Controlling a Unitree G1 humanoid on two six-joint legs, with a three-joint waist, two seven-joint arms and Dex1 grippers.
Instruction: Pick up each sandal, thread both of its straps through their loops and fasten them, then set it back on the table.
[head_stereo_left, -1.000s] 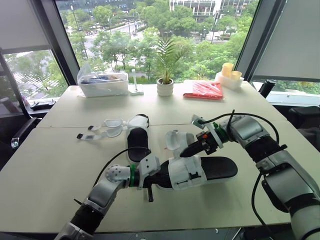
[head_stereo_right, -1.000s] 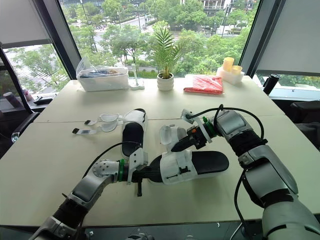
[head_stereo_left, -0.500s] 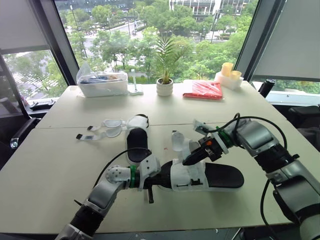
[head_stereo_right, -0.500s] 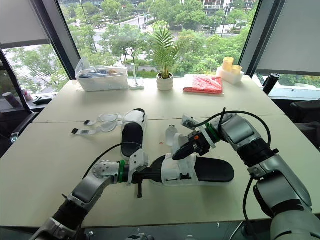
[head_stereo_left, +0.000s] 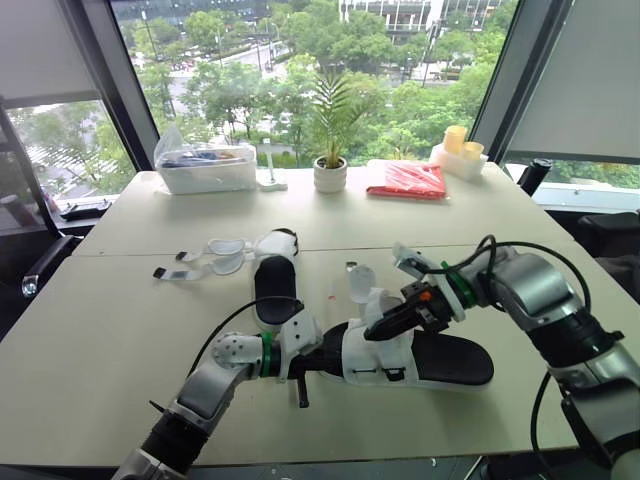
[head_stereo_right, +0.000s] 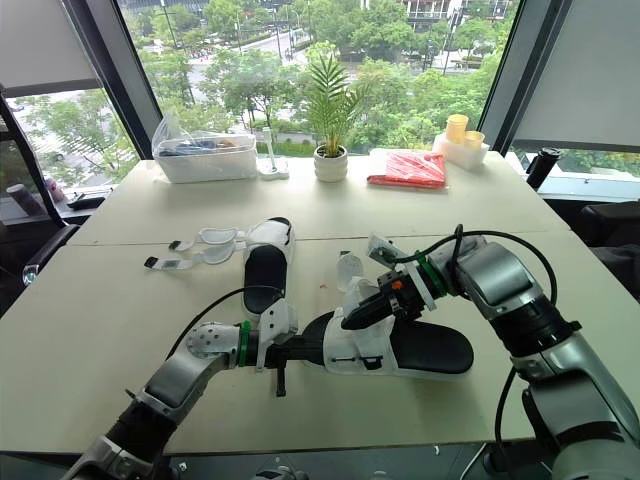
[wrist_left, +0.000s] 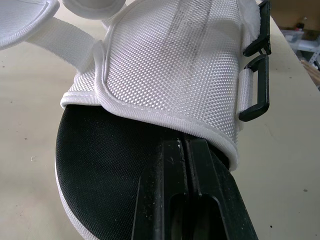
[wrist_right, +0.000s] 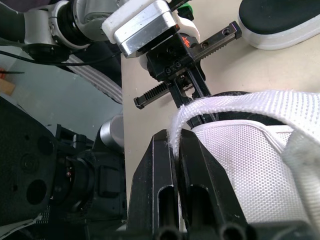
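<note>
Two sandals sit on the table (head_stereo_left: 120, 330), and neither looks finished. The far sandal (head_stereo_left: 275, 275) lies to the left with its straps (head_stereo_left: 200, 262) splayed flat on the tabletop, apparently untouched. The near sandal (head_stereo_left: 420, 355) is the one in hand, resting on the table near the front edge, toe to the left and heel to the right.

On that near sandal, the loops (wrist_left: 257, 95) hang empty along the side of the white upper, so by my reading the threading is barely begun. Both straps on this one, then the whole far sandal, are left to do.

At the toe end, the left gripper (head_stereo_left: 325, 360) has its fingers pressed together, tips tucked under the edge of the upper and over the black footbed. I can't tell whether they pinch anything between them. The right gripper (wrist_right: 177, 137) reaches in from the right, above the middle of the sandal, and is clamped on a white strap (wrist_right: 225, 107) that arches over the upper — well short of the loops.
</note>
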